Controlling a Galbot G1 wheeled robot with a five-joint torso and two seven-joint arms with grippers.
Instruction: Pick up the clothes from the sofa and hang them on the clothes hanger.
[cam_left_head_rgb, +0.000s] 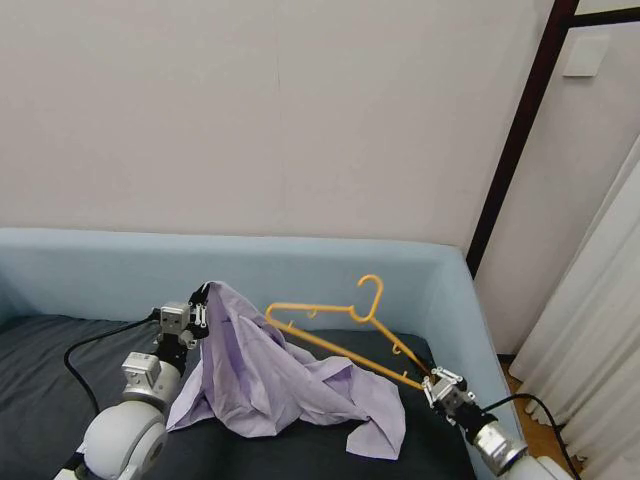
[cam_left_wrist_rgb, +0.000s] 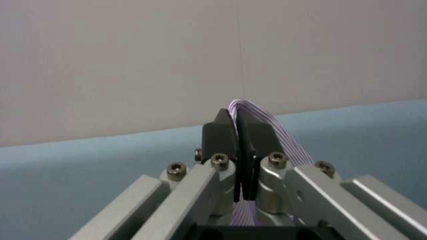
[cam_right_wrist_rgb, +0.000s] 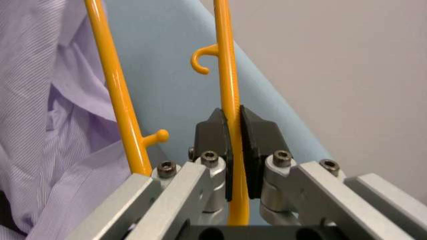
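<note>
A lilac striped shirt (cam_left_head_rgb: 270, 380) is held up over the dark sofa seat, its lower part draping onto the cushion. My left gripper (cam_left_head_rgb: 203, 313) is shut on the shirt's upper edge; a sliver of striped cloth (cam_left_wrist_rgb: 257, 116) shows between the black pads in the left wrist view. An orange clothes hanger (cam_left_head_rgb: 340, 335) hangs in the air to the right of the shirt, hook up, one end close to the cloth. My right gripper (cam_left_head_rgb: 434, 381) is shut on the hanger's near end; its pads clamp the orange bar (cam_right_wrist_rgb: 232, 125) in the right wrist view, with the shirt (cam_right_wrist_rgb: 47, 110) beside it.
The pale blue sofa back (cam_left_head_rgb: 100, 265) and right armrest (cam_left_head_rgb: 470, 330) enclose a dark seat cushion (cam_left_head_rgb: 40, 370). A plain wall rises behind. A dark door frame (cam_left_head_rgb: 515, 140) and white curtains (cam_left_head_rgb: 600, 330) stand to the right of the sofa.
</note>
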